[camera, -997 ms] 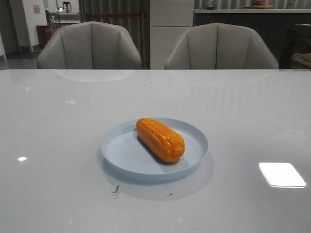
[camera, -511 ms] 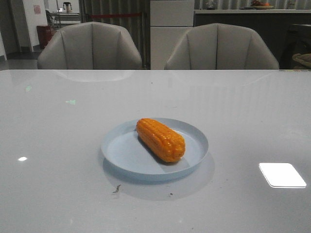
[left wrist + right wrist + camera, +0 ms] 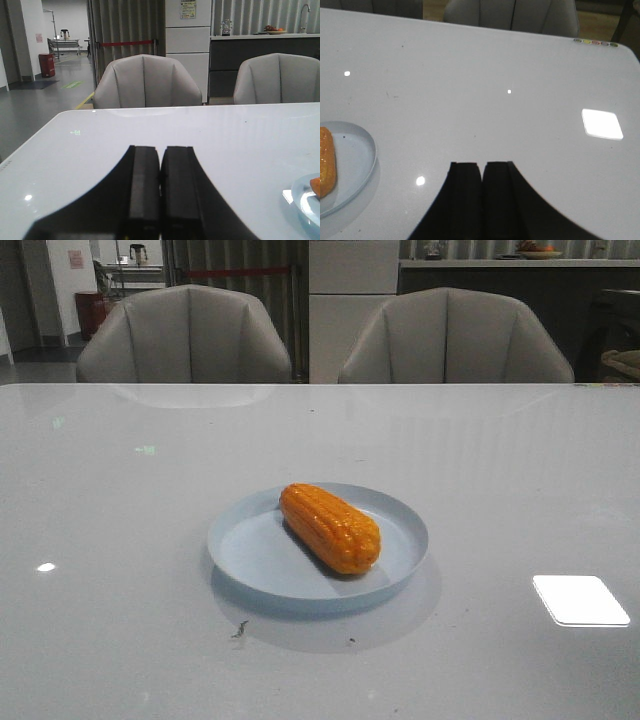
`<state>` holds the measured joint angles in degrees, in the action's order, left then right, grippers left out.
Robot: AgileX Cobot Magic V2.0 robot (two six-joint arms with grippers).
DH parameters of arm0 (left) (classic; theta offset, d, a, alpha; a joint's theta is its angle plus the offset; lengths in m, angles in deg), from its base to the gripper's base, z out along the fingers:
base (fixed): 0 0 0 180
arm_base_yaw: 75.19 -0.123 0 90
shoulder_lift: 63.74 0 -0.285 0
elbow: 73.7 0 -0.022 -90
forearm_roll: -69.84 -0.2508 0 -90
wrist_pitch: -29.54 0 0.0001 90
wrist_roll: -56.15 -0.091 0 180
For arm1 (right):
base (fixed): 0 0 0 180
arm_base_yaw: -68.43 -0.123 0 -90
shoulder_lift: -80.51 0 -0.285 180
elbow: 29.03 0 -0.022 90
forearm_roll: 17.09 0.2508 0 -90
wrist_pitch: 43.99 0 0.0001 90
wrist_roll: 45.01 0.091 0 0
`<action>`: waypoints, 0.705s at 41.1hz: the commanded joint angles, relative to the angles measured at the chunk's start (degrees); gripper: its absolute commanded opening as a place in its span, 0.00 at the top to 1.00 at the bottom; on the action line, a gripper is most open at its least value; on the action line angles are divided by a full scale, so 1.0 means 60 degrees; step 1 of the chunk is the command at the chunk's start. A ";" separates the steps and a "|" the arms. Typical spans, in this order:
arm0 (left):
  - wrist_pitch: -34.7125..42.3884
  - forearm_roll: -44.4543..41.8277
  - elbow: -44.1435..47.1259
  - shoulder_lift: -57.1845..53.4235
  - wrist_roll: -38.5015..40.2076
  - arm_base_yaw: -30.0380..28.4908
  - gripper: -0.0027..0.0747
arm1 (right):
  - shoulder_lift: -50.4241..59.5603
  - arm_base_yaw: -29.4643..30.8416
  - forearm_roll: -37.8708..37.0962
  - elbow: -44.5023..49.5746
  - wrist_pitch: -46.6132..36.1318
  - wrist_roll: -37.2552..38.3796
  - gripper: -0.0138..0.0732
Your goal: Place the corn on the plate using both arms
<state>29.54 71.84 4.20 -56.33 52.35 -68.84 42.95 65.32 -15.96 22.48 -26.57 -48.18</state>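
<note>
The orange-yellow corn (image 3: 330, 527) lies at a slant in the pale blue plate (image 3: 252, 550) at the middle of the white table. Neither arm shows in the front view. My left gripper (image 3: 160, 149) is shut and empty over the table, with the plate's edge (image 3: 302, 194) and a bit of corn (image 3: 316, 186) off to its side. My right gripper (image 3: 482, 164) is shut and empty, with the plate (image 3: 355, 157) and the corn (image 3: 325, 160) off to its side.
Two grey chairs (image 3: 185, 335) (image 3: 455, 335) stand behind the table's far edge. A bright light reflection (image 3: 580, 600) lies on the table at the right front. A few small dark specks (image 3: 240, 628) lie in front of the plate.
</note>
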 commanded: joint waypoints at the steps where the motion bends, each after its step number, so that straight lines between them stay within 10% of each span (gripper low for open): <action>1: 0.0910 0.0087 0.0353 -0.0211 0.0023 -0.0008 0.84 | 0.0941 0.0045 0.0102 0.0529 -0.1407 -0.0065 0.81; 17: 0.0910 0.0087 0.0353 -0.0211 0.0023 -0.0008 0.84 | 0.5299 0.0045 0.0656 0.3856 -0.2270 0.0914 0.81; 29: 0.0910 0.0087 0.0353 -0.0191 0.0023 -0.0008 0.84 | 0.5240 0.0045 0.0656 0.4348 -0.1257 0.1354 0.81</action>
<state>29.54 71.84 4.20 -56.33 52.35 -68.84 73.24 65.32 -12.22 49.79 -30.59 -40.35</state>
